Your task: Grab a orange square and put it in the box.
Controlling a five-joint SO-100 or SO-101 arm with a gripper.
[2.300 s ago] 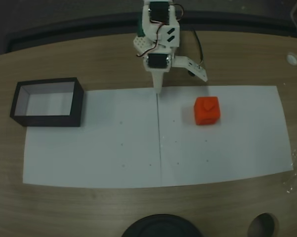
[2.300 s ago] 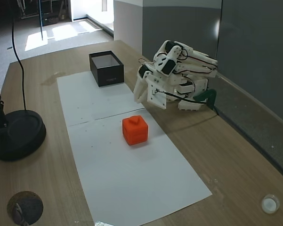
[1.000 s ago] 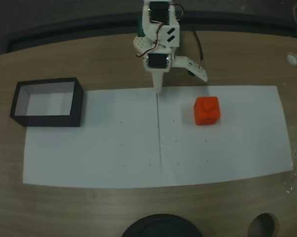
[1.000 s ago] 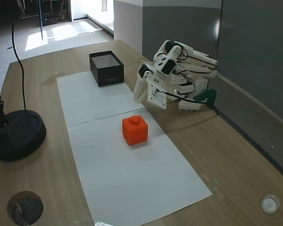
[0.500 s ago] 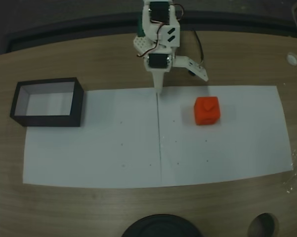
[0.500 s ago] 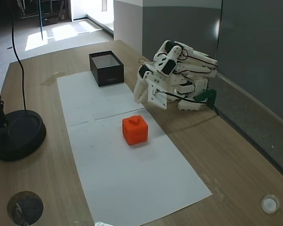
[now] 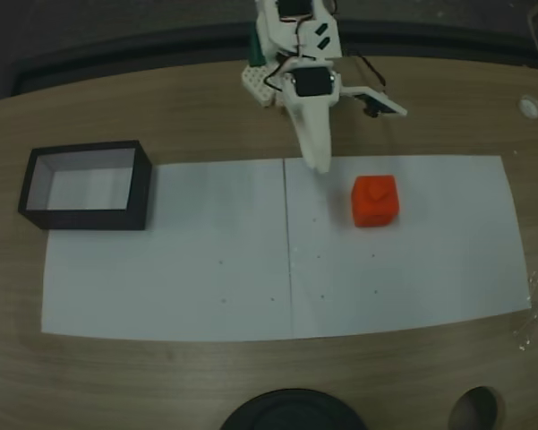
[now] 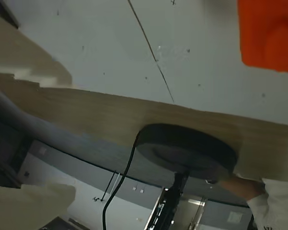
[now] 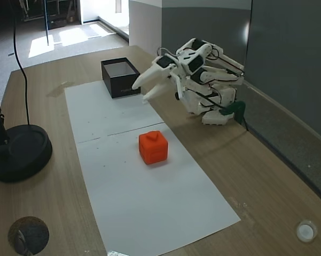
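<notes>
in a fixed view from above, the white two-finger gripper (image 7: 319, 165) hangs over the far edge of the white paper sheet (image 7: 286, 251), its fingers partly open and pointing at the near edge of the wooden bench (image 7: 161, 107). the small orange-red cube (image 7: 375, 200) sits on the paper just beside it, toward the right edge. the shallow black-walled box (image 7: 85, 185) stands well apart near the left edge.

in the wrist view, the cube (image 8: 270, 33) fills the top right corner, with a black round lamp base (image 8: 187, 151) on the bench.

in the angled fixed view, the gripper (image 9: 139, 90) hovers between box (image 9: 120, 77) and cube (image 9: 153, 147), touching neither.
</notes>
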